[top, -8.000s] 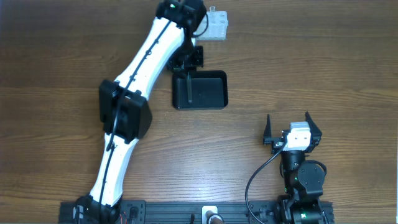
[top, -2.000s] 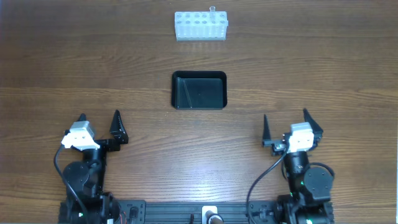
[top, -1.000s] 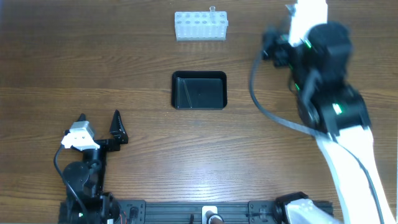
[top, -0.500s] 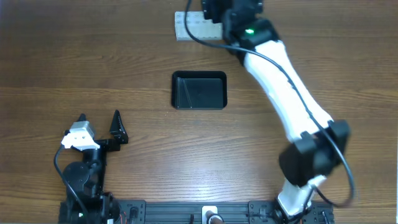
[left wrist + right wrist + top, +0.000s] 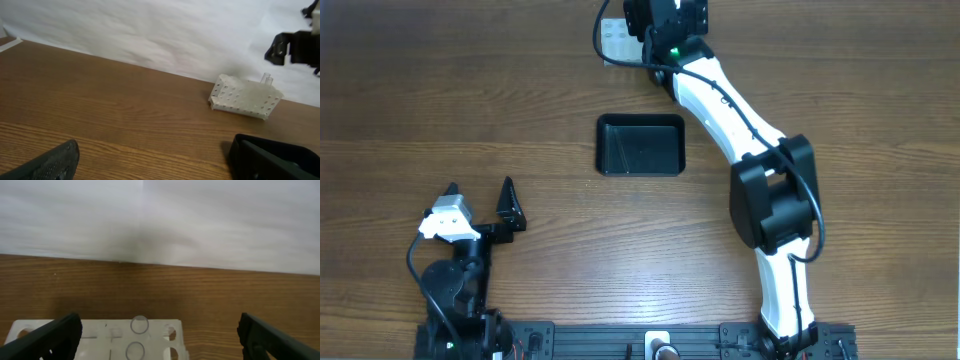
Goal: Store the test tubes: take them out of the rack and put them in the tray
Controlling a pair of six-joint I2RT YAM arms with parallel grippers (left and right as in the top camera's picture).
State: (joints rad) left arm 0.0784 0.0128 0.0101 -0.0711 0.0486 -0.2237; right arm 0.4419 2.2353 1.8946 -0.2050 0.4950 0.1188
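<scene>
The right gripper [image 5: 159, 322] hangs over the white test tube rack [image 5: 614, 42] at the far edge of the table [image 5: 420, 100]. Its fingers [image 5: 52, 336] are spread wide and grasp nothing. In the right wrist view the rack lies directly below the gripper, spanning part of the gap between the two fingers. Two clear test tubes stand upright in holes near the rack's end, their round rims showing between the fingers and touching neither. The left wrist view shows the same tubes rising above the rack's top at one end, with the right gripper in the air just above and beside them.

The black tray [image 5: 665, 160] sits on the table nearer the arm bases than the rack, apart from it and roughly in line with it.

The left gripper [image 5: 480, 186] is low by its own base at the near left of the table, well away from the rack and the tray. Its fingers are splayed and hold nothing.
</scene>
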